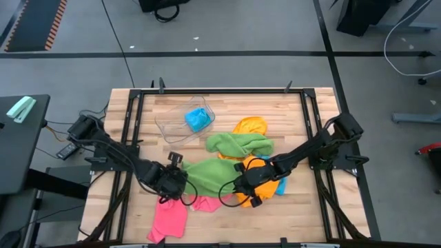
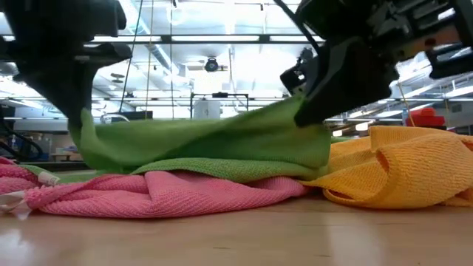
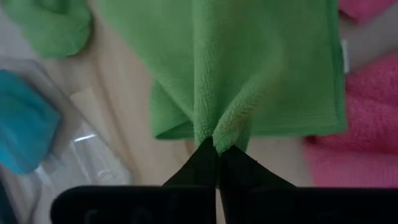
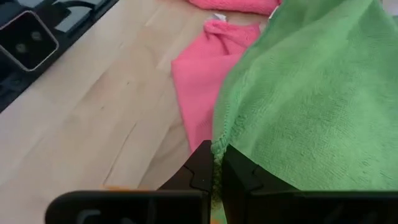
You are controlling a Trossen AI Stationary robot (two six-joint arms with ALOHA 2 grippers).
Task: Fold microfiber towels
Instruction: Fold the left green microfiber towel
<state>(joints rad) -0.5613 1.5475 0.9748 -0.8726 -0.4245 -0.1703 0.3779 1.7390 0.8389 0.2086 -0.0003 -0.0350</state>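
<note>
Green towel stretched taut just above the table, pinched at its nine o'clock and three o'clock edges, sagging a little in the middle, fuzzy weave bunched at each pinch. Beneath it and toward six o'clock, pink towel lying crumpled, one flat flap trailing toward seven o'clock. Orange towel heaped in soft folds at three o'clock of the green one, touching it. Second green towel rumpled at twelve o'clock of the held one. Sky-blue towel balled up farther toward eleven o'clock.
</note>
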